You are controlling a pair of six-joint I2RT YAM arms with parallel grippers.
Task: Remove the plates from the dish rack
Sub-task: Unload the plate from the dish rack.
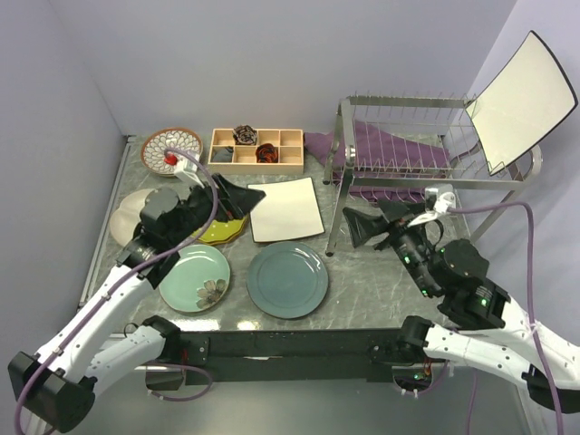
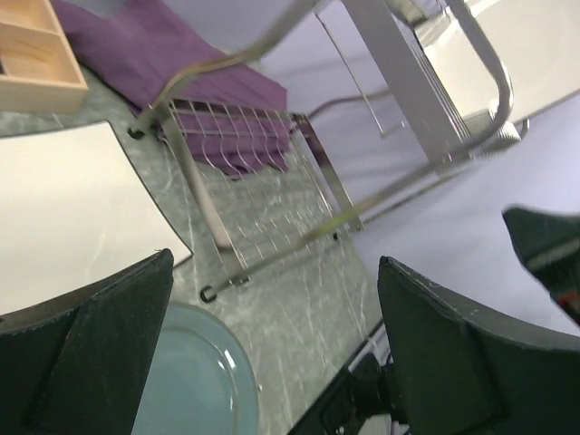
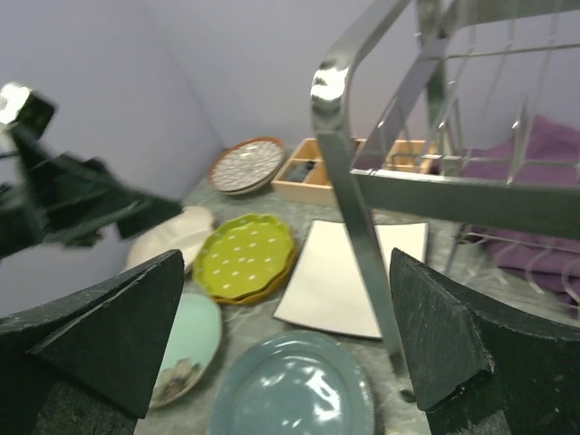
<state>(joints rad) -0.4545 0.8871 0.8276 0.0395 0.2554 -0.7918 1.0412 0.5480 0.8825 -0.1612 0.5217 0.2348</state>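
Rack (image 1: pixel 408 136) stood upper right, with a white square plate (image 1: pixel 526 100) leaning at its right end. Other plates lay flat center-left, among them a teal plate (image 1: pixel 287 279). Left gripper (image 1: pixel 243 204) was spread apart and empty over the yellow-green plate (image 1: pixel 220 233). Right gripper (image 1: pixel 353 228) was spread apart and empty at the rack's lower left.

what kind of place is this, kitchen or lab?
Likely a lab test cell, not a kitchen: robot arms bolted to a table, bare walls close around it, a dish rack and plates laid out.

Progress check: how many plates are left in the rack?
1: a white square plate, leaning tilted at the right end of the rack. I see no others in it.
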